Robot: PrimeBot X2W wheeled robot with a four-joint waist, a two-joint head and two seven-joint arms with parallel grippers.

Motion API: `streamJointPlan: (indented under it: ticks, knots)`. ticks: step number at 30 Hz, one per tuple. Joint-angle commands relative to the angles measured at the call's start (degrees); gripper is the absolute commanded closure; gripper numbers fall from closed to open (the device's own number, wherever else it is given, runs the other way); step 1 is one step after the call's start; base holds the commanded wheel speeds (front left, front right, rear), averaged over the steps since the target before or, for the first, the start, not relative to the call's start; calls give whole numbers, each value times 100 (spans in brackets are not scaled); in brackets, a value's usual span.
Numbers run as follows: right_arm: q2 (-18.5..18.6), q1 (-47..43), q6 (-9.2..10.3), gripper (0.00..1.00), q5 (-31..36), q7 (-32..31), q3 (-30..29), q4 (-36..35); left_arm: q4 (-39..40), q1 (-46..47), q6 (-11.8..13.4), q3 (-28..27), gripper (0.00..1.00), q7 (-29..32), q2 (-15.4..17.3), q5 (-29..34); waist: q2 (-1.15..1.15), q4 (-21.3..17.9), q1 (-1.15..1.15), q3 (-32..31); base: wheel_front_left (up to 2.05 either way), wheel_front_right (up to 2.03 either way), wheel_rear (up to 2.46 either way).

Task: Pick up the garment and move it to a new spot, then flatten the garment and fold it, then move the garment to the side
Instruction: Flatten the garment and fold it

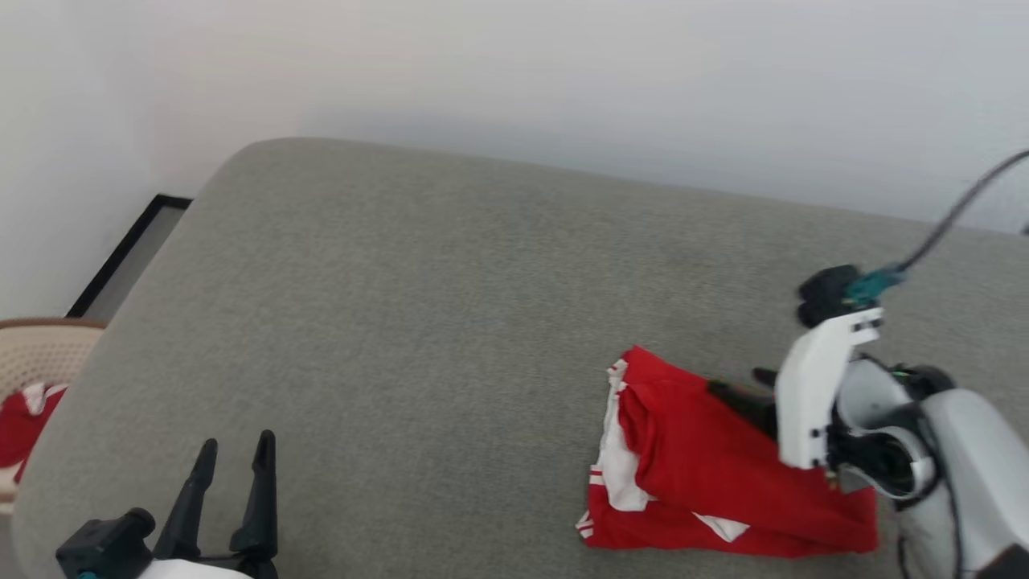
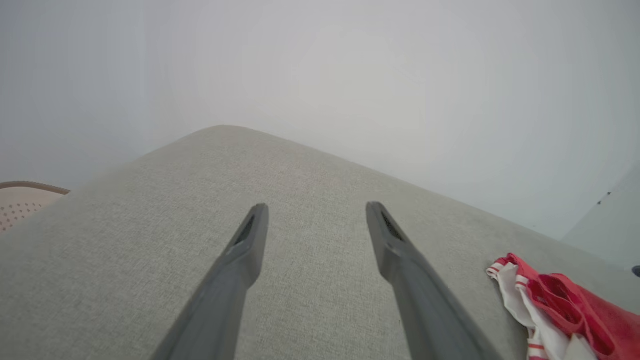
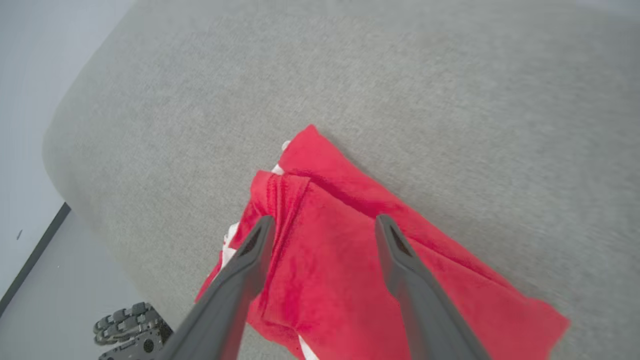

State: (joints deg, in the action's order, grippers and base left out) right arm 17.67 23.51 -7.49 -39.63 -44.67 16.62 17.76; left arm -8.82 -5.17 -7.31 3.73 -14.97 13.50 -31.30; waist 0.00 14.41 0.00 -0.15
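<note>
Lying folded into a compact, roughly rectangular packet on the grey cushion (image 1: 442, 322), the garment (image 1: 699, 466) sits toward the cushion's near right part. It is a red folded bundle, with a white sleeve and red-and-white stripes along the side that faces the cushion's middle. The right gripper (image 1: 735, 384) hangs over the garment's right half, and its pale wrist housing hides some of the cloth in the head view. In the right wrist view the right gripper (image 3: 325, 225) has its two dark fingers spread wide above the garment (image 3: 350, 280) with nothing caught between them. Whether the tips brush the fabric cannot be told. A dark cable (image 1: 957, 209) rises from that wrist. The left gripper (image 1: 237, 442) is at the cushion's near left corner, well apart from the garment. In the left wrist view the left gripper (image 2: 316, 210) is likewise spread and empty over bare grey cushion (image 2: 150, 250), and the garment (image 2: 565, 305) shows further to the right. Just beyond the cushion's left edge stands a pale perforated basket (image 1: 40, 354) holding a red and white cloth (image 1: 24, 418). A plain pale wall (image 1: 563, 72) lies past the cushion's far edge.
</note>
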Motion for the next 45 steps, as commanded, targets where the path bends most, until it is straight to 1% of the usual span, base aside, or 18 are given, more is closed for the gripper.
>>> streamJointPlan:
  ticks: [1,5,9,16,23,28,32,34,37,45]
  knots:
    - [69,-142,0,0,-24,62,-78,-128,30,-63,-14,-49,0,-27,18,-26,0,-141,0,-52,0,0,0]
    - [283,-424,0,0,59,366,-390,-590,63,-137,-13,-136,0,-27,39,-15,0,-344,0,-140,0,0,0]
    - [395,-792,0,0,320,851,-707,-935,114,-243,-13,-236,0,-27,33,-21,0,-551,0,-215,0,0,0]
    - [196,-1456,0,0,662,1920,-1353,-1250,238,-451,-13,-308,0,-27,80,-2,0,-866,0,-341,0,0,0]
    - [85,-2060,0,0,1061,3007,-1515,-1450,320,-624,-13,-323,0,-27,106,101,0,-1113,0,-475,0,0,0]
    - [-103,-2398,0,0,1326,3836,-1683,-1340,369,-732,-13,-300,0,-27,167,250,0,-1264,0,-568,0,0,0]
    - [-190,-2612,0,0,1593,4563,-1711,-1234,418,-812,-13,-314,0,-27,192,404,0,-1356,0,-617,0,0,0]
    - [-215,-2709,0,0,1678,4816,-1678,-1125,444,-823,-13,-313,0,-27,183,505,0,-1387,0,-634,0,0,0]
    - [-266,-2793,0,0,1791,5094,-1654,-970,476,-838,-13,-309,0,-27,166,617,0,-1417,0,-664,0,0,0]
    - [-317,-2978,0,0,1827,5522,-1588,-673,488,-851,-13,-331,0,-27,96,749,0,-1415,0,-730,0,0,0]
